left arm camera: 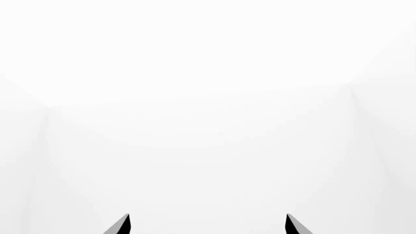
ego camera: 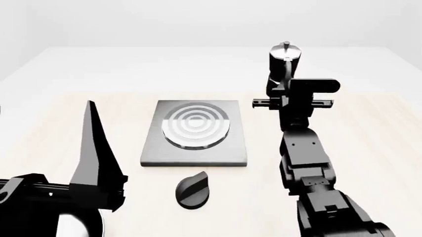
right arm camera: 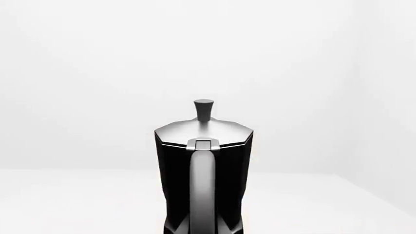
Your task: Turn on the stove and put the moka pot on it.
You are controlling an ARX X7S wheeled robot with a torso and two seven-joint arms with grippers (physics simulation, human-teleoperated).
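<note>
The stove (ego camera: 195,154) is a flat grey square plate with a ringed burner, lying mid-table. Its separate black round knob (ego camera: 191,189) sits just in front of it. The moka pot (ego camera: 284,58), black with a silver lid, stands at the far right behind the plate. In the right wrist view the moka pot (right arm camera: 202,161) fills the centre with its handle facing the camera. My right gripper (right arm camera: 202,228) is shut on that handle, and its fingers barely show. My left gripper (left arm camera: 208,225) is open, holds nothing and faces blank white. One of its fingers (ego camera: 96,153) rises at the near left.
The pale wooden table (ego camera: 369,138) runs to a white floor and walls behind. My right arm (ego camera: 307,168) stretches along the right side of the stove plate. The pot's base is hidden behind the right gripper in the head view.
</note>
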